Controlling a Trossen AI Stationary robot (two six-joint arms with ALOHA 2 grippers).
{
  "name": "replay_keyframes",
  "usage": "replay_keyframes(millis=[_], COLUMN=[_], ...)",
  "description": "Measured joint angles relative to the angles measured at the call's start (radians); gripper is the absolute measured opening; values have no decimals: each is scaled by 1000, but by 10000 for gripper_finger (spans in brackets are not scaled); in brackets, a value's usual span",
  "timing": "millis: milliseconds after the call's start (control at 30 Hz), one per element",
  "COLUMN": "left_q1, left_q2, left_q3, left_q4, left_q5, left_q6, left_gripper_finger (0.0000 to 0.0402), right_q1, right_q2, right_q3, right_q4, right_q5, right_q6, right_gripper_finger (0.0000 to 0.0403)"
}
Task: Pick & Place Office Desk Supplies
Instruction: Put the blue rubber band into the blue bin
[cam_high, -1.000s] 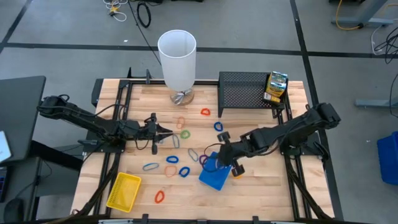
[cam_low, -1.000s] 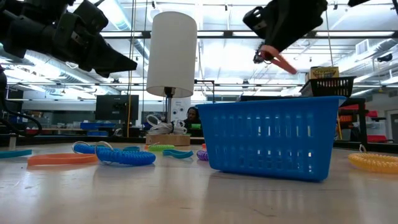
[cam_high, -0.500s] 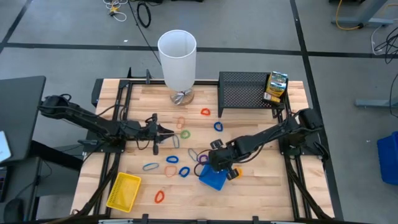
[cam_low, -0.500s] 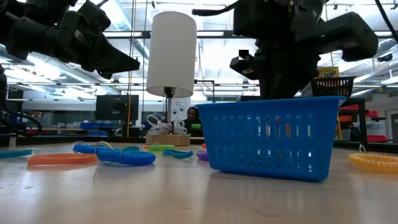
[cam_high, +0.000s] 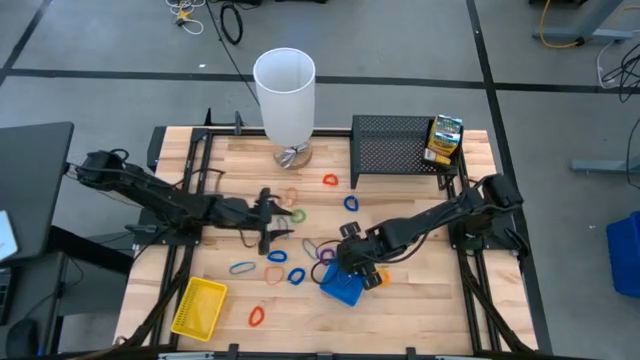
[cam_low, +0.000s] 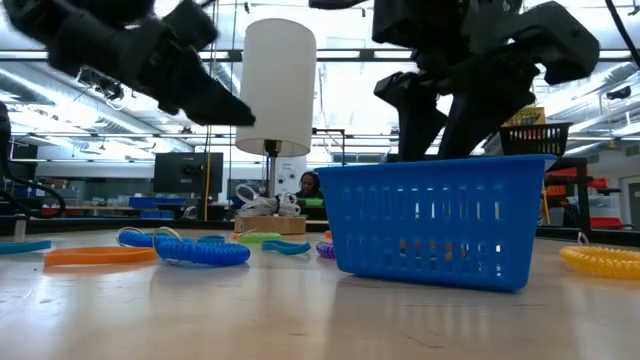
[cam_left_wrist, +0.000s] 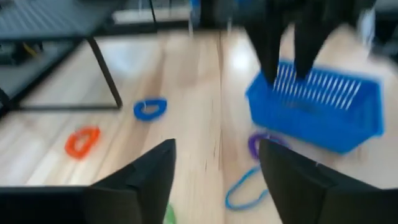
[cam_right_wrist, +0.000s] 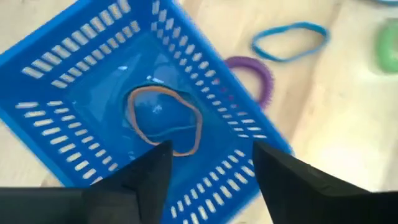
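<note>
My right gripper is open just above the blue tray, which stands on the table near its front middle. An orange rubber band lies flat on the tray's floor, below the open fingers. My left gripper is open and empty above the table's middle, over several loose coloured bands such as a green one and an orange one. A yellow tray lies at the front left. A green-yellow box sits on the black mesh rack.
A tall white cylinder stands at the far middle and the black mesh rack at the far right. A purple band and a light blue band lie beside the blue tray. A yellow coil lies to its right.
My right gripper, holding the orange band, has gone down and a little left into the blue tray and has let go; the band now lies on the tray's floor. My left gripper has moved toward the table's right edge, over the loose bands.
</note>
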Motion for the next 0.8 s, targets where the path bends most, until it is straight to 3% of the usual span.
replay_keyframes(millis=[133,367,533,800], left_q1=[0,0,8,32], left_q2=[95,233,330,481], left_q3=[146,346,441,526], left_q4=[-243,-491,-569,-590], left_q5=[18,138,154,172], left_q6=[18,91,143,200], left_gripper_finger=[259,244,233,223], right_q1=[0,11,18,30], right_q2=[-41,-160,-238,-264], right_q3=[0,-17,-59,-76], right_q4=[-35,-54,-117,-158], right_q5=[43,89,184,188], right_q6=[35,54,78,149], right_gripper_finger=[232,214,206,206])
